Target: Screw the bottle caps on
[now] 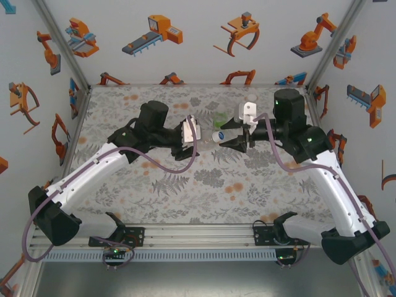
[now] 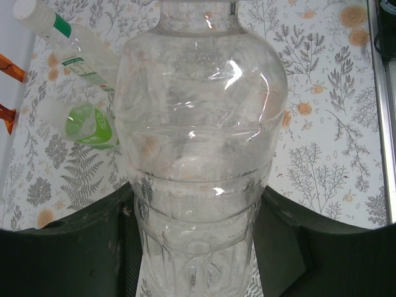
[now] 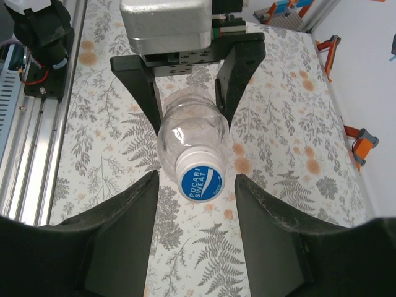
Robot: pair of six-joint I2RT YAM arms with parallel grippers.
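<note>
Right claw (image 3: 197,185) flanks the blue cap (image 3: 199,180), and we see gaps on both sides.
Its jaws stand half-wide around that cap on the clear bottle (image 3: 189,133); beyond, we watch the left claw (image 3: 192,117) clamped on the bottle's body over the table (image 3: 291,124).

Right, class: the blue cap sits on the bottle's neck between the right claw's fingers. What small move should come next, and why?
Probably close the right claw on the blue Pocari Sweat cap. Its fingers flank the cap with gaps on both sides, while the left claw grips the clear bottle by its body, so a twist could follow.
</note>
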